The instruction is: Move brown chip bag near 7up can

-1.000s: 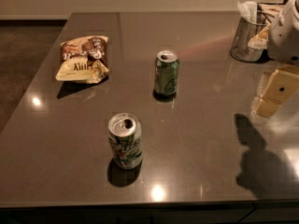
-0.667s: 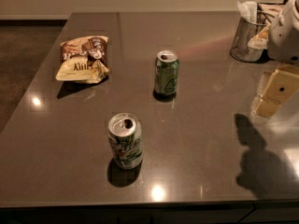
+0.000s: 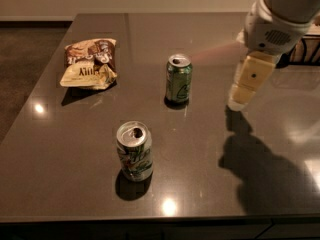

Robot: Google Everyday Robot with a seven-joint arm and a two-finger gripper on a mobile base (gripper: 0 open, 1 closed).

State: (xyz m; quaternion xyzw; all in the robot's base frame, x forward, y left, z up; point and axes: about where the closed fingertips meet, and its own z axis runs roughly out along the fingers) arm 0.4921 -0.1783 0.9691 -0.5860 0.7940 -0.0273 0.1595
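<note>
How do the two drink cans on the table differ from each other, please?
The silver can is pale with green lettering; the green can is green with a dark emblem. The silver can stands near the front edge of the table; the green can stands farther back, about mid-table. Both stand upright, apart from each other, and nothing touches them. The gripper hangs over the table to the right of the green can.

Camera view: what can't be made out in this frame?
All in the camera view:
The gripper hangs over the table on its right side; its arm is cut off by the top edge.
The dark object is cut by the right edge and partly behind the arm.
The brown chip bag has print too blurred to read.
The 7up can hides its own far side.
</note>
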